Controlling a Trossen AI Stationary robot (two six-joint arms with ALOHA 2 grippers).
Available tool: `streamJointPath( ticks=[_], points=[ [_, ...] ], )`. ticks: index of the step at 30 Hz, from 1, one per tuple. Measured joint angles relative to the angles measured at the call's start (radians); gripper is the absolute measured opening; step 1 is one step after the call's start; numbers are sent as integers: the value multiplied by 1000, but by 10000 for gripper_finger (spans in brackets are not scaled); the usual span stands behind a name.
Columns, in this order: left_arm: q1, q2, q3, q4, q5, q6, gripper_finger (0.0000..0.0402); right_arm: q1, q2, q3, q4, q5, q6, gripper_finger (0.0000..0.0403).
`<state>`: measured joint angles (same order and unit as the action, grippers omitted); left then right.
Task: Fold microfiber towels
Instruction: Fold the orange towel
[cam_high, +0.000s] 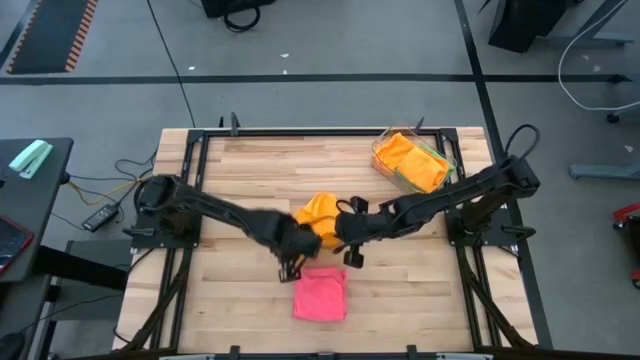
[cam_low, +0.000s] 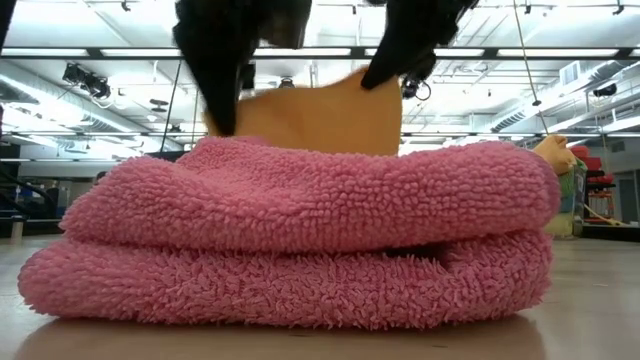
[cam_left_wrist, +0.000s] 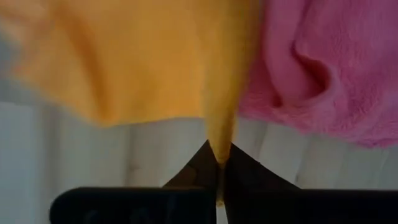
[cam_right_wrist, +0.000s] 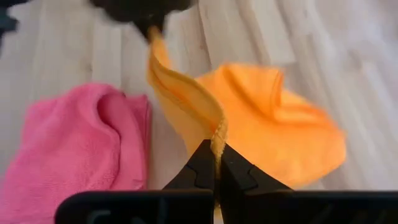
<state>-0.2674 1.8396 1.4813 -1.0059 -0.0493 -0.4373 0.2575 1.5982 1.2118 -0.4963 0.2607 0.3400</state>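
Both hands grip the orange towel just below the middle of the high view: our left hand and right hand are each pinched tight on its edge. The towel hangs between them, just above the folded pink towel on the desk. We judge the fold needs both corners kept level and taut before laying it down.

Robotics lab: framed wooden table, grey floor, ceiling strip lights.

A light wooden table filled the centre of the high view. A clear plastic tray sat at its upper right. A mint-green object lay at far left, cables trailing nearby.
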Motion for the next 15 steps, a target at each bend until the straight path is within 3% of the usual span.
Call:
streamJointPath(
  ticks=[3, 6, 11, 15],
  points=[
    [53, -59, 47, -93, 4, 48, 9, -33, -69, 0, -21, -7, -61, 5],
    [123, -121, 141, -132, 131, 80, 9, -80, -170, 3, -28, -73, -115, 5],
    [203, -166, 340, -124, 390, 73, 7, -135, -315, 26, -31, -414, -165, 5],
    [201, -151, 440, -33, 515, 84, 9, -111, -359, 27, -52, -565, -208, 5]
  ],
)
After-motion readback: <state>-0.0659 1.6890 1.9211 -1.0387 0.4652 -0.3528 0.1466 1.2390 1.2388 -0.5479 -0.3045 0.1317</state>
